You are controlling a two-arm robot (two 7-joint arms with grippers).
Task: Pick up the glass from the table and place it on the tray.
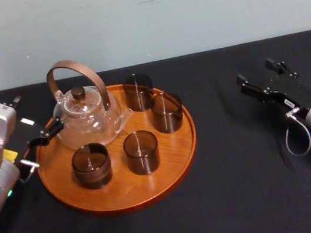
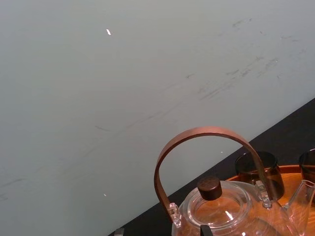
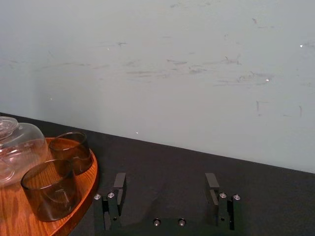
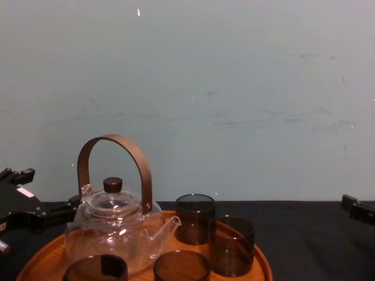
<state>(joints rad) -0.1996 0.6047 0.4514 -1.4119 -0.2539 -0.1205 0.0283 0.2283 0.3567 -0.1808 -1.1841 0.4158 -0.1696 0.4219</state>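
Note:
Several dark smoked glasses stand upright on the round wooden tray (image 1: 172, 164), among them one at its right side (image 1: 167, 112) and one at the front (image 1: 142, 151). A glass teapot (image 1: 87, 117) with a brown hoop handle shares the tray. My right gripper (image 1: 257, 73) hovers open and empty over the black table (image 1: 245, 191), well to the right of the tray; its fingers (image 3: 116, 195) stand wide apart in the right wrist view. My left gripper (image 1: 40, 149) is open at the tray's left rim, beside the teapot, holding nothing.
A pale blue-grey wall (image 4: 234, 88) rises behind the table's back edge. Bare black cloth lies between the tray and my right gripper and along the front. In the chest view the teapot (image 4: 114, 225) stands taller than the glasses (image 4: 231, 246).

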